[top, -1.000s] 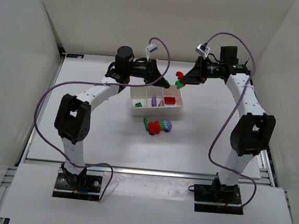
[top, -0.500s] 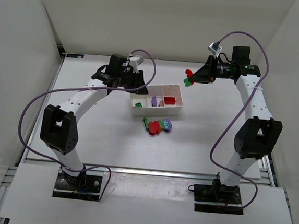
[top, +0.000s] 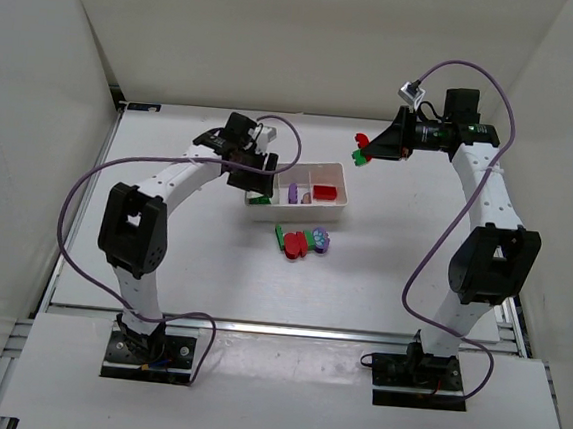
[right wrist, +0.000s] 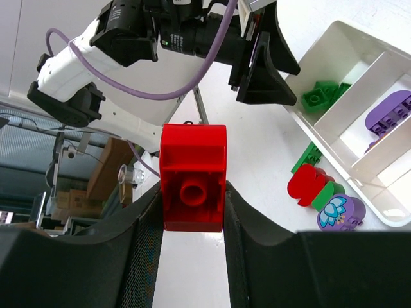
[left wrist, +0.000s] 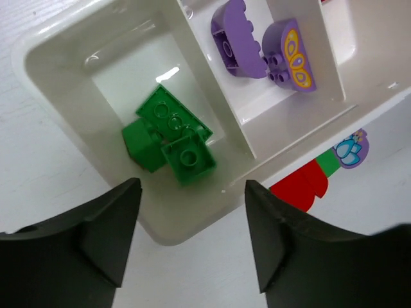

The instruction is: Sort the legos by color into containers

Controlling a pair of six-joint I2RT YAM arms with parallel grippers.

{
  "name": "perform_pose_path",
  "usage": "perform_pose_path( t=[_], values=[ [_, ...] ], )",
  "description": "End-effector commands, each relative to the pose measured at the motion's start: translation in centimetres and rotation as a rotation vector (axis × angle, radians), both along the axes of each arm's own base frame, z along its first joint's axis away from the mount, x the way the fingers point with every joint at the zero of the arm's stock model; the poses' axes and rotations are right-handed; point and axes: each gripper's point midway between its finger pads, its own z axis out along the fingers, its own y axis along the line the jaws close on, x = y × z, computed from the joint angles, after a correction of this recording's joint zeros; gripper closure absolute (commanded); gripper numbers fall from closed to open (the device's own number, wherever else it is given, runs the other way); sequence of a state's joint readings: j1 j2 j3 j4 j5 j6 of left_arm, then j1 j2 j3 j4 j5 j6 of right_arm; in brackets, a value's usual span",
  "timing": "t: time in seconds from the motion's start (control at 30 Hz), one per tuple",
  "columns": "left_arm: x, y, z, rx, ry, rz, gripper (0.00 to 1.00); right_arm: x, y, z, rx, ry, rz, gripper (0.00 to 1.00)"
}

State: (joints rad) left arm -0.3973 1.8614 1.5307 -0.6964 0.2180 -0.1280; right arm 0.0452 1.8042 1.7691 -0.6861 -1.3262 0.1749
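Observation:
The white tray (top: 339, 215) lies at mid-table. Its left compartment holds green bricks (left wrist: 168, 138), the middle one purple bricks (left wrist: 260, 48), the right one a red brick (top: 325, 191). My left gripper (left wrist: 192, 237) is open and empty, hovering above the tray's left end (top: 259, 179). My right gripper (right wrist: 192, 192) is shut on a red brick (right wrist: 192, 176), held in the air behind the tray's right end (top: 364, 149); a green piece (top: 356, 159) shows against it in the top view. A red, green and purple stack (top: 302, 241) lies on the table in front of the tray.
White walls enclose the table on three sides. The left arm (right wrist: 180, 32) fills the top of the right wrist view. The tray's near rim (left wrist: 192, 224) lies just under the left fingers.
My left gripper swung from behind the tray, near the right gripper, forward to above the tray's left end. My right gripper pulled back to the right with its brick, then held still.

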Motion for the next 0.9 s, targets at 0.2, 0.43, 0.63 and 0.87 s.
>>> perform_pose_path(
  t=[0.2,0.43,0.63,0.87],
  values=[
    [-0.4,-5.4,12.4,-0.506,-0.244,-0.293,0.22,-1.1,0.6,1.1,0.017,-0.027,0.034,1.0],
    [-6.4,-10.8,19.9,-0.936,-0.134,-0.653,0.27,-1.5,2.5,1.9,0.065,-0.004,0.118,1.0],
    [-8.2,-12.8,21.4,-1.009,-0.086,-0.72,0.23,-1.8,4.3,2.3,0.088,0.009,0.188,1.0],
    [-7.6,-13.5,22.4,-1.055,-0.074,-0.709,0.2,-1.9,5.3,2.4,0.092,0.013,0.217,1.0]
  ],
)
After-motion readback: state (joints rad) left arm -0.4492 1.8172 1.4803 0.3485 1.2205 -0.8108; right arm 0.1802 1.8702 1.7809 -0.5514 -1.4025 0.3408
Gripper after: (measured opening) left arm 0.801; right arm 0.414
